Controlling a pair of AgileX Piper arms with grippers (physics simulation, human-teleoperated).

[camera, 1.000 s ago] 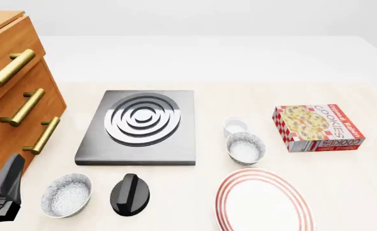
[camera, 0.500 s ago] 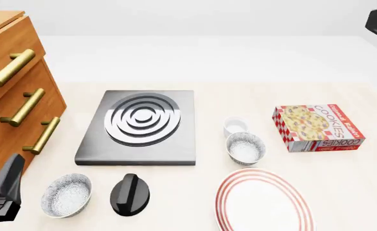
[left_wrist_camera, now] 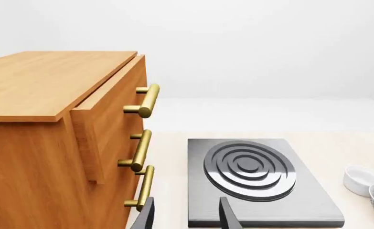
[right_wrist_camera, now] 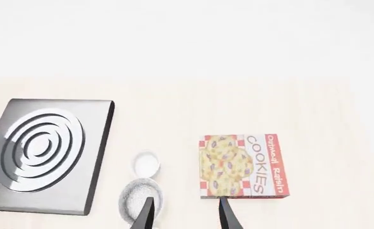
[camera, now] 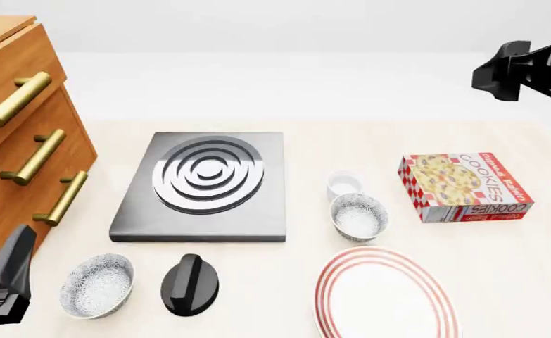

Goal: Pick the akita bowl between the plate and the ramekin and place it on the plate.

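Observation:
The akita bowl [camera: 359,216], dark outside and speckled inside, sits between the white ramekin [camera: 345,185] behind it and the red-ringed plate [camera: 385,296] in front. My right gripper [right_wrist_camera: 185,215] hangs open and empty high above the table. In its wrist view the bowl [right_wrist_camera: 135,202] lies partly behind one finger [right_wrist_camera: 144,214], beside the ramekin [right_wrist_camera: 146,163]. The right arm [camera: 524,70] shows at the front view's top right. My left gripper [left_wrist_camera: 187,219] is open and empty near the cabinet, low at the table's left front [camera: 3,282].
A look-alike speckled bowl [camera: 97,285] and a black knob-like object [camera: 190,283] lie at the front left. A grey burner slab [camera: 200,184] sits mid-table. A cookie box [camera: 463,186] lies right of the ramekin. A wooden drawer cabinet [camera: 22,141] fills the left side.
The right arm has come into the front view at the top right and moved leftward. The left gripper and all objects have stayed put.

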